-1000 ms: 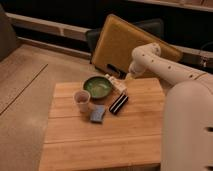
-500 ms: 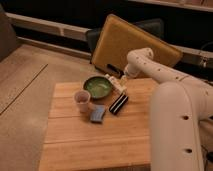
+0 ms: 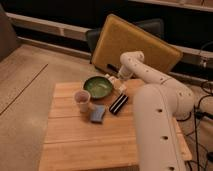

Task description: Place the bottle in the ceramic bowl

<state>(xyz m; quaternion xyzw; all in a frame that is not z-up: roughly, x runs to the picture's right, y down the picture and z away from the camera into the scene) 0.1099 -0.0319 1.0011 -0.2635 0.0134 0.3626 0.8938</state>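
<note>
Gripper (image 3: 113,80) hangs at the 3 o'clock rim of the green ceramic bowl (image 3: 98,87), and I can't tell its grip. The whitish bottle (image 3: 121,88) shows just beside it, between the bowl and the black striped bar (image 3: 118,103).

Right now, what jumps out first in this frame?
The big white arm fills the right side, bent back so its end effector sits at the far right rim of the green ceramic bowl on the wooden table. Behind stands a tilted yellow panel; near the bowl are a pale cup, a blue block and a black bar.
</note>
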